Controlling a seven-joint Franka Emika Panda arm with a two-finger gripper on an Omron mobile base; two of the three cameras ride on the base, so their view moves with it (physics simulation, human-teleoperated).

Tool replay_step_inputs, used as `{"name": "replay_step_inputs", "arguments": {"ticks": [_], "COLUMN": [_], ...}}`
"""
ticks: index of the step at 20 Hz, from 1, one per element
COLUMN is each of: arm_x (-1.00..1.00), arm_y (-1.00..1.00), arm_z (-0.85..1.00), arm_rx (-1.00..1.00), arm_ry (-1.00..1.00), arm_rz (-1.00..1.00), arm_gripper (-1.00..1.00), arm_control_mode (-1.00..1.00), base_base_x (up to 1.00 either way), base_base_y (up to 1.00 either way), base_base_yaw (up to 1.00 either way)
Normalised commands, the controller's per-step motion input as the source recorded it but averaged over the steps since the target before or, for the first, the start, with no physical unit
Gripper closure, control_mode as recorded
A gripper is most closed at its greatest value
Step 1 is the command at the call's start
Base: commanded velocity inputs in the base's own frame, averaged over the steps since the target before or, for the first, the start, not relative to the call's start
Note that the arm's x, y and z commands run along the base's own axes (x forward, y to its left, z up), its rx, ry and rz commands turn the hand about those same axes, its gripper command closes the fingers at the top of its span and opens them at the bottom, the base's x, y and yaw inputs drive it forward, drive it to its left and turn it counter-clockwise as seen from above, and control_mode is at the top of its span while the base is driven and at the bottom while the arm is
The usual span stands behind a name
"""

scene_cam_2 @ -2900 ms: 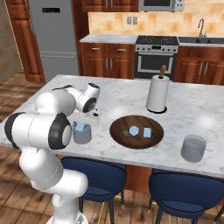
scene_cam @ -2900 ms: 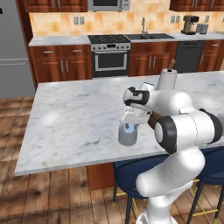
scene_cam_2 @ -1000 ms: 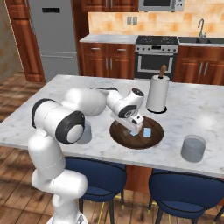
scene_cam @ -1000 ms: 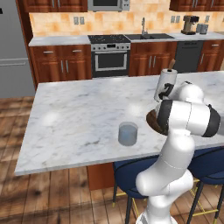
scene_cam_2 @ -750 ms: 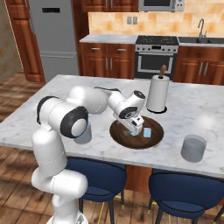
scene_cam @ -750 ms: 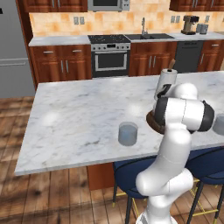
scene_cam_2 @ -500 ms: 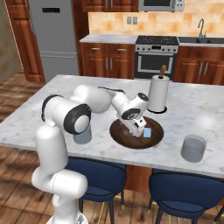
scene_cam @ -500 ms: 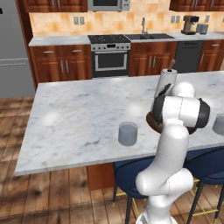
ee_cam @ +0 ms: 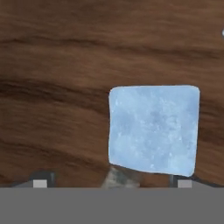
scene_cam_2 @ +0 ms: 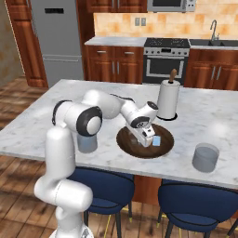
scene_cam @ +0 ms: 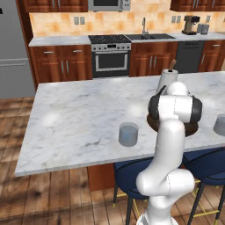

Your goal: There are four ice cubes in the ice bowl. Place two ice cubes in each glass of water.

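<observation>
My tool (scene_cam_2: pixel 148 139) hangs low inside the bowl (scene_cam_2: pixel 125 141), its fingers spread wide apart and gripping nothing. From the hand camera one cube (ee_cam: pixel 153 129) lies on the bowl's wood grain just ahead of my fingertips (ee_cam: pixel 40 183), nearer the right one. Another cube (scene_cam_2: pixel 157 140) sits in the bowl just beside my tool. One glass (scene_cam_2: pixel 87 142) stands left of the bowl on the desk (scene_cam_2: pixel 42 121), the other glass (scene_cam_2: pixel 205 158) well to its right.

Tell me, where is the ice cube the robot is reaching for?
The ice cube lies in the wooden ice bowl, right under the open gripper, just in front of the paper-towel roll.
</observation>
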Motion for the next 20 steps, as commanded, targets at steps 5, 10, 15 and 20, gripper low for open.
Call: {"name": "replay_step_inputs", "arguments": {"ticks": [5,10,15,20], "arm_x": [0.13,0.08,-0.07,-0.01], "arm_y": [0.0,-0.01,-0.09,0.0], "arm_z": [-0.2,-0.17,-0.08,-0.17], "arm_rx": [0.02,0.01,0.03,0.04], "arm_ry": [0.04,0.03,0.0,0.01], "arm_rz": [-0.03,-0.03,-0.08,-0.11], "arm_gripper": [-1.0,-1.0,-1.0,-1.0], "arm_control_mode": [-1.0,-1.0,-1.0,-1.0], "base_base_x": [0.0,0.0,0.0,0.0], "base_base_y": [0.0,0.0,0.0,0.0], "base_base_yaw": [0.0,0.0,0.0,0.0]}}
